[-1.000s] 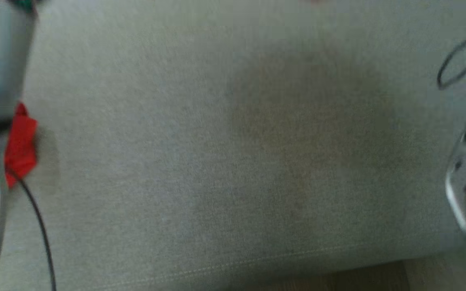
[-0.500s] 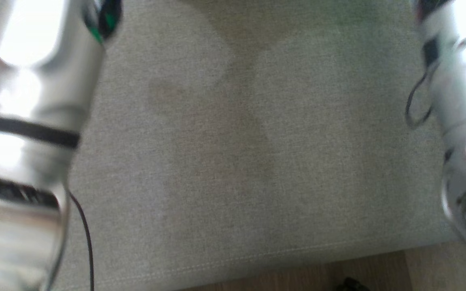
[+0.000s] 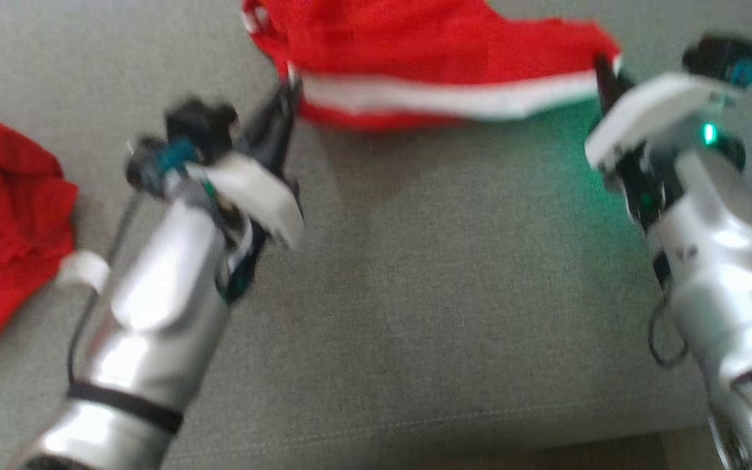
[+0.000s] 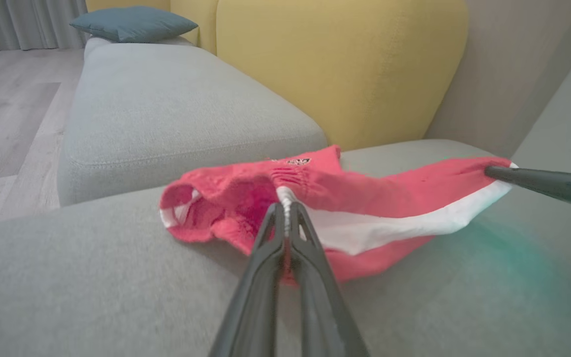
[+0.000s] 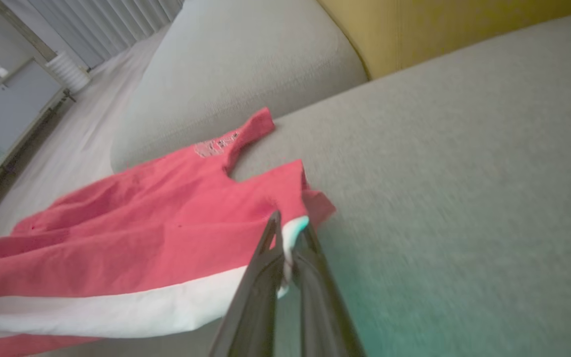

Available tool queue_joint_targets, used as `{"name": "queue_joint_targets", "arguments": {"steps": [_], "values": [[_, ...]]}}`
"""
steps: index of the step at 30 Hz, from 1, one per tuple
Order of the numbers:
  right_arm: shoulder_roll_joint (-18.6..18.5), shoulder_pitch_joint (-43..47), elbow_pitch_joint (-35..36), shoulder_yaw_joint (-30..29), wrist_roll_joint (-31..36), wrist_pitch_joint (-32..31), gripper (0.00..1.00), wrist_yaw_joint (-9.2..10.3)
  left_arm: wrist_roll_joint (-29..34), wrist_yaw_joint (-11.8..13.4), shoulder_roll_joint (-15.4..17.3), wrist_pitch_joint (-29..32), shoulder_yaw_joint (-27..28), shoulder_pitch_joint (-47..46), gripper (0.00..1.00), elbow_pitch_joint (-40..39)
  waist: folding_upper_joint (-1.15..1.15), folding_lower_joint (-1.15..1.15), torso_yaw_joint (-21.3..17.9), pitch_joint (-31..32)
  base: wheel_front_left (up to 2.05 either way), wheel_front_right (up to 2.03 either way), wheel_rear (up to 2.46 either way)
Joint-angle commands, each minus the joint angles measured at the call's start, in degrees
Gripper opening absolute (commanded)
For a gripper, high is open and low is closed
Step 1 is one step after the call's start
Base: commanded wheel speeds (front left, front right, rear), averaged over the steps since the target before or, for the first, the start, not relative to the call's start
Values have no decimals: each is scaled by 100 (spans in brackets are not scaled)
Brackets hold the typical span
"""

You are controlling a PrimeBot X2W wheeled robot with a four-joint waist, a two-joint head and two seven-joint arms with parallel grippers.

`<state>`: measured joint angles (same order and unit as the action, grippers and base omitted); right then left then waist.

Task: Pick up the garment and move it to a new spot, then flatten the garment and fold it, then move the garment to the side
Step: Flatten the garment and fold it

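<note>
Well left of garment point(image 3: 415, 52), red cloth heap point(image 3: 4, 228)

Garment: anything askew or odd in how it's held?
Yes. The garment is pinched at its white band by the left gripper and right gripper, but its end beyond the left gripper is bunched up, not flat.

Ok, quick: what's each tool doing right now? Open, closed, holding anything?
Left tool: closed on the striped red garment, at its white band.
Right tool: closed on the same garment's opposite end.
</note>
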<state>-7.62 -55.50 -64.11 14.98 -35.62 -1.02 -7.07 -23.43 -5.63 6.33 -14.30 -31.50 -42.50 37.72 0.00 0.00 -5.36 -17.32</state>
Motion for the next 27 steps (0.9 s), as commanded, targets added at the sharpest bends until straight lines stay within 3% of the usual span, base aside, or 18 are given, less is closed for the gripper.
{"name": "queue_joint_targets", "arguments": {"steps": [1,17,27], "values": [[-19,89,232,133,-62,-52,0,-42,70,-15,88,-69,111,-34,0,-240,0,0,67,212,0,0,0],[-961,2263,1799,464,-823,-1168,0,-42,82,111,-90,-70,-141,2042,0,-1156,0,0,137,1290,0,0,0],[-1316,3742,3306,-291,-778,-2074,0,-42,70,350,3,162,-451,3001,0,-2185,0,0,123,1557,0,0,0]]}}
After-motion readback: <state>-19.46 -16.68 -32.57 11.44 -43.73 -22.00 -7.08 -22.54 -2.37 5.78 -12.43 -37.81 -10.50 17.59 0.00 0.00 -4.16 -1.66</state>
